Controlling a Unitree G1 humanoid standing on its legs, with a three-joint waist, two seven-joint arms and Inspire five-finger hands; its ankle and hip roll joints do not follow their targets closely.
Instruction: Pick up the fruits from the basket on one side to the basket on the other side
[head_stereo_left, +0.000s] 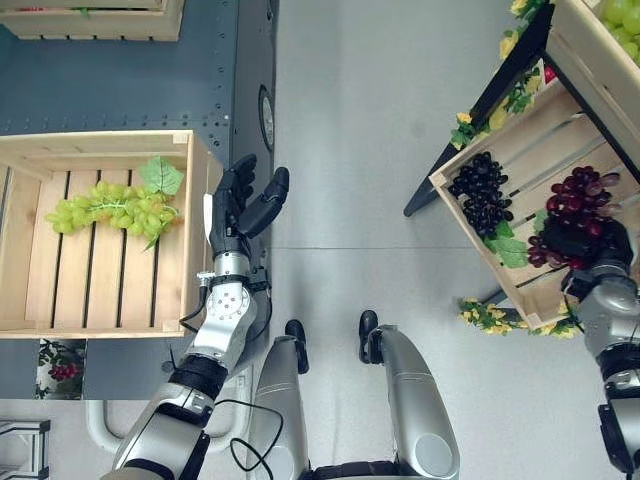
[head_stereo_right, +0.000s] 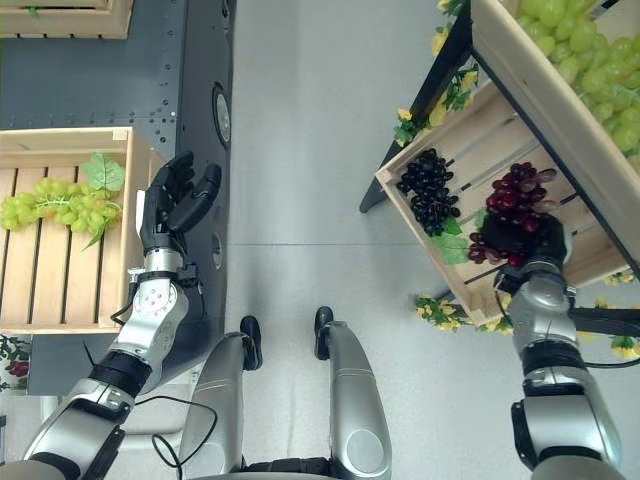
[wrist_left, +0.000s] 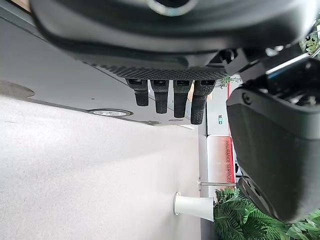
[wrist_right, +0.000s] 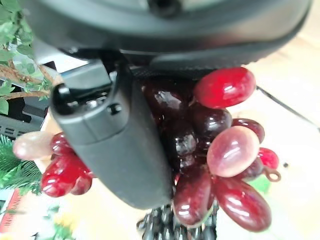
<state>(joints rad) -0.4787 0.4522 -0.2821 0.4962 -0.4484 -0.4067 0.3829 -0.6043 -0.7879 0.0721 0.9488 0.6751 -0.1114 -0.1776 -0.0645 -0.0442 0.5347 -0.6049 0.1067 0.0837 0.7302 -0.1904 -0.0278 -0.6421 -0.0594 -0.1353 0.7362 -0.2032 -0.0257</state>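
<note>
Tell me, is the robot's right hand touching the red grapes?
Touching. In the right wrist view the right hand presses its thumb against the red grapes, with no gap.

Floor (head_stereo_left: 350, 120) was pale grey and smooth. Dark grey metal platform (head_stereo_left: 120, 85) with small rivets lay at left. Black slanted stand (head_stereo_left: 480, 110) stood at right, yellow flowers (head_stereo_left: 465, 130) along it. Green potted plant (wrist_left: 250, 220) stood far off.

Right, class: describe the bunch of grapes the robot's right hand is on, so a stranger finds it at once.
Look to the tilted wooden crate on the robot's right. Two dark bunches lie in it; take the red grapes under the right hand, not the black grapes beside them.
</note>
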